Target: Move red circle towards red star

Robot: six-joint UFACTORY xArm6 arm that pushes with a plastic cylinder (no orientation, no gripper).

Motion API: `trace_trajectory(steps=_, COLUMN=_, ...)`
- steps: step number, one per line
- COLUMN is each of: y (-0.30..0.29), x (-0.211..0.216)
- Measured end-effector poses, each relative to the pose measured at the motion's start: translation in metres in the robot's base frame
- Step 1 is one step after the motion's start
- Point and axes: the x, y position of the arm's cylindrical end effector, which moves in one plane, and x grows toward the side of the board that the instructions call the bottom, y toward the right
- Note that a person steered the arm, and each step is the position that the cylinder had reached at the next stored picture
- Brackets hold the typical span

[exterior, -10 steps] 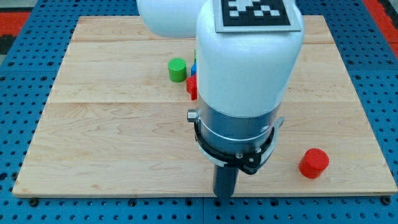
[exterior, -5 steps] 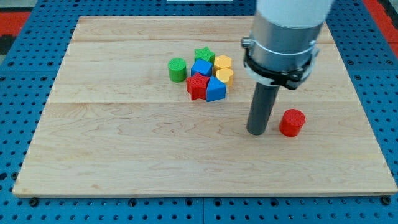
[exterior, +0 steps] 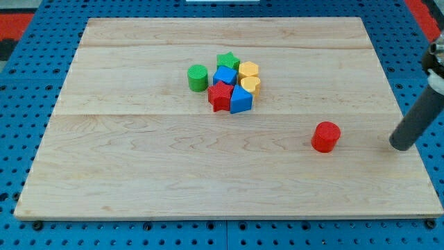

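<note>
Camera view
Table [exterior: 139, 160]: pale wooden board on a blue pegboard base.
Cluster: near the middle, toward the view's top; green cylinder [exterior: 198, 77] at its left, green star [exterior: 227, 61] at its top, two yellow blocks [exterior: 249, 69] [exterior: 251, 85] at its right.
Blue blocks: one [exterior: 224, 76] inside the cluster, one [exterior: 240, 101] at its lower right.
Red star [exterior: 220, 96]: lower left of the cluster, touching the lower blue block.
Red circle [exterior: 326, 136]: alone, well apart from the red star, toward the view's lower right.
My tip [exterior: 400, 146]: on the table near its right edge, right of the red circle, not touching it.
Jaws: none on this arm, only the dark rod, holding nothing.
</note>
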Motion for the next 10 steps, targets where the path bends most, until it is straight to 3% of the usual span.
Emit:
trace_trajectory(steps=1, y=-0.004, x=-0.003)
trace_trajectory(steps=2, y=-0.026, x=0.02)
trace_trajectory(steps=3, y=-0.102, x=0.003)
trace_trajectory(steps=4, y=-0.194, x=-0.055)
trace_trajectory(steps=5, y=-0.231, x=-0.068)
trace_trajectory(steps=8, y=-0.237, x=-0.055)
trace_trajectory(steps=9, y=-0.285, x=-0.076)
trace_trajectory(steps=10, y=-0.284, x=-0.076)
